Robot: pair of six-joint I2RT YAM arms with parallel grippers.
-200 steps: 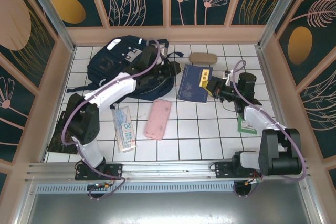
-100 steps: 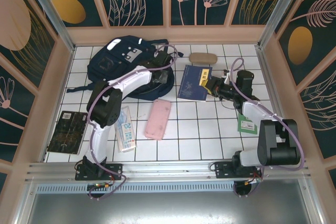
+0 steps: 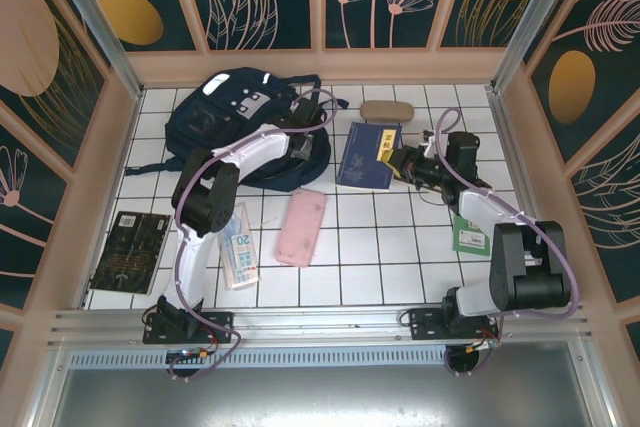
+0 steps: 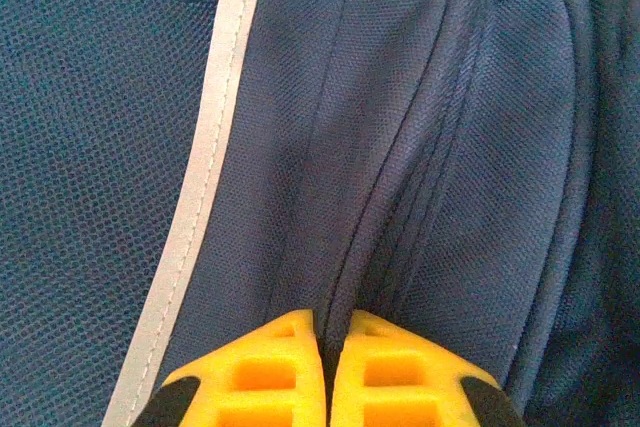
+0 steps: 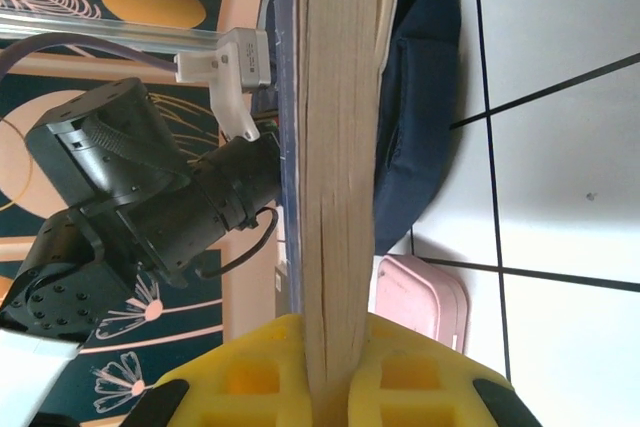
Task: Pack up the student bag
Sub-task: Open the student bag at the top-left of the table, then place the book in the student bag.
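Note:
The student bag (image 3: 225, 119), a large navy backpack with grey reflective patches, lies at the back left of the tiled floor. My left gripper (image 3: 314, 151) rests on its right edge. In the left wrist view the yellow fingertips (image 4: 330, 332) are shut on a raised seam of the bag's fabric (image 4: 420, 147), beside a grey stripe (image 4: 205, 177). My right gripper (image 3: 396, 160) is shut on a thick dark-blue book (image 3: 366, 155), holding it by its right edge next to the bag. The right wrist view has the book's page edge (image 5: 340, 147) upright between the fingers (image 5: 335, 377).
A pink pencil case (image 3: 301, 226) lies in the middle, and a white-and-blue packet (image 3: 238, 244) sits left of it. A beige case (image 3: 381, 109) lies at the back. There is a dark booklet (image 3: 128, 251) at the far left and a green booklet (image 3: 467, 235) under the right arm.
The left arm has swung its elbow inward, uncovering the dark booklet, and its gripper has moved left and down onto the bag's edge. The right gripper has held the book almost still.

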